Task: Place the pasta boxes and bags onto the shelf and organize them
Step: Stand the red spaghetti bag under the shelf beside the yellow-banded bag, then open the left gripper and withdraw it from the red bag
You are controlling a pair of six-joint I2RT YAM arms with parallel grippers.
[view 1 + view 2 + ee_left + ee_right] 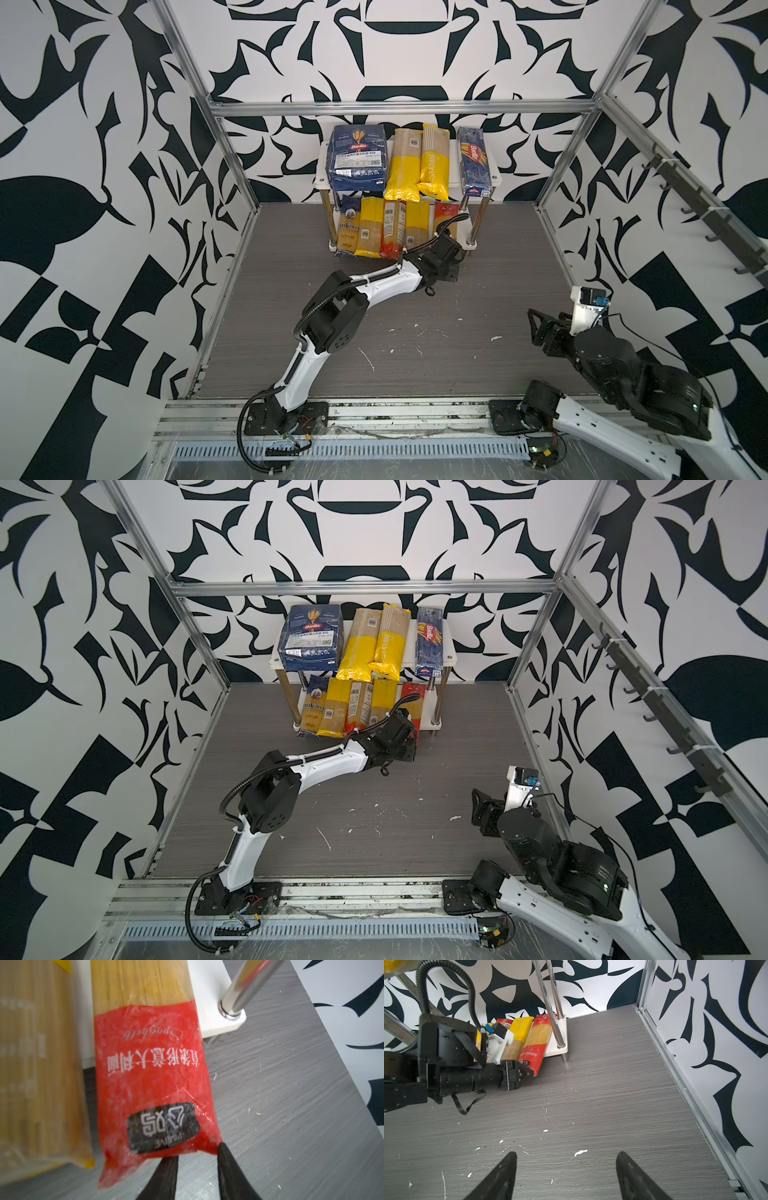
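Observation:
The shelf [495, 176] stands at the back of the table. Its top board carries a wide dark-blue Barilla pack [358, 160], two yellow-and-clear bags [405, 166] and a narrow Barilla box [473, 164]. Several bags lie side by side on the lower board, the "ankara" bag [348, 232] at the left. The rightmost is a red-and-clear bag [153, 1076], whose red end overhangs the board's front edge. My left gripper [196, 1151] is narrowly open, its fingertips against that end. Low at the right, my right gripper [567, 1154] is open and empty above the table.
A chrome shelf post [243, 987] stands just right of the red bag. Aluminium frame rails [399, 108] enclose the grey table [457, 332], which has white specks on it. A grey hook rack [706, 216] runs along the right wall.

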